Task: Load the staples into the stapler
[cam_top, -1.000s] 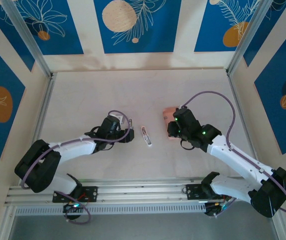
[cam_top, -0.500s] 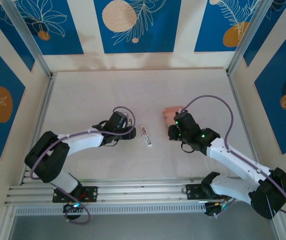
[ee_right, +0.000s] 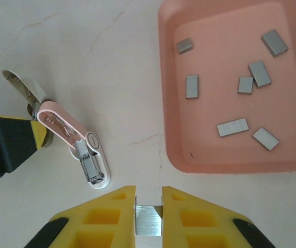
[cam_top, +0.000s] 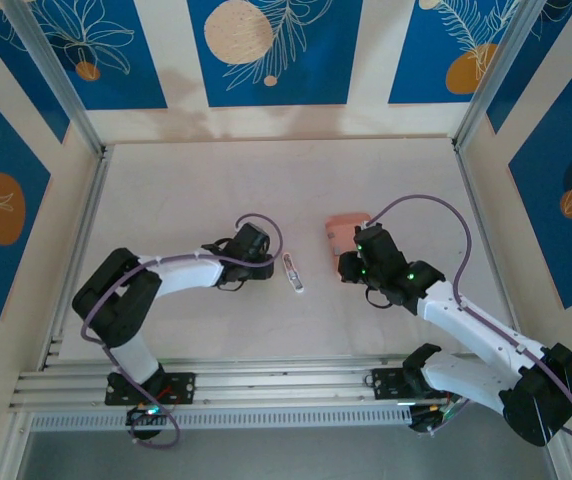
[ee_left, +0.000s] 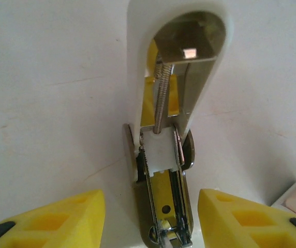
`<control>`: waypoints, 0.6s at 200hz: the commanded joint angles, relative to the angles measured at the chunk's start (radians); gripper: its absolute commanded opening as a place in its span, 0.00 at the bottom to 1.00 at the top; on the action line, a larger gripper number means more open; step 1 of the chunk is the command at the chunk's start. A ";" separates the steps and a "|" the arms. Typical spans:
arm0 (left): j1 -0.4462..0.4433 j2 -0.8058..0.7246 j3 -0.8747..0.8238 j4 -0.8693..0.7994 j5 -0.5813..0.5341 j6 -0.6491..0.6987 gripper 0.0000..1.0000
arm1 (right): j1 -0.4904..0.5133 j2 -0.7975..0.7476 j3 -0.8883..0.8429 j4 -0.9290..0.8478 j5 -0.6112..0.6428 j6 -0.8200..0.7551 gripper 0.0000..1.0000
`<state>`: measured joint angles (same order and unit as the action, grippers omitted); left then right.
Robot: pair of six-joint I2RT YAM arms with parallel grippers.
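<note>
One stapler (ee_left: 161, 155) is lying open on the counter (ee_left: 49, 77). The left fingers (ee_left: 49, 219) are standing half apart on both sides of its metal end, with a thin gap on each side, so they are not gripping it. Its white top is pointing away from these fingers. The left arm (cam_top: 181, 270) is lying low and reaching sideways to the stapler.

One pink tray (ee_right: 163, 103) is sitting ahead and to the right of the right fingers (ee_right: 106, 217), and seven staples (ee_right: 232, 127) are lying loose inside it. One more staple strip (ee_right: 148, 221) is being pinched between the right fingers, which are standing narrow around it. The right arm (cam_top: 466, 315) is stretching forward, its wrist hovering just beside the tray.
</note>
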<state>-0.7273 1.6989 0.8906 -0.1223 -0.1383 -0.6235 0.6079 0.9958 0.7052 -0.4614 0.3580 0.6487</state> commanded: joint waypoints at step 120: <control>-0.088 0.059 0.063 -0.102 -0.146 -0.072 0.28 | -0.043 -0.051 -0.044 0.036 -0.059 -0.026 0.17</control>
<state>-0.7868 1.7645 0.9455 -0.1467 -0.2451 -0.6655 0.5728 0.9630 0.6743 -0.4393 0.3222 0.6373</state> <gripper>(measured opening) 0.291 0.169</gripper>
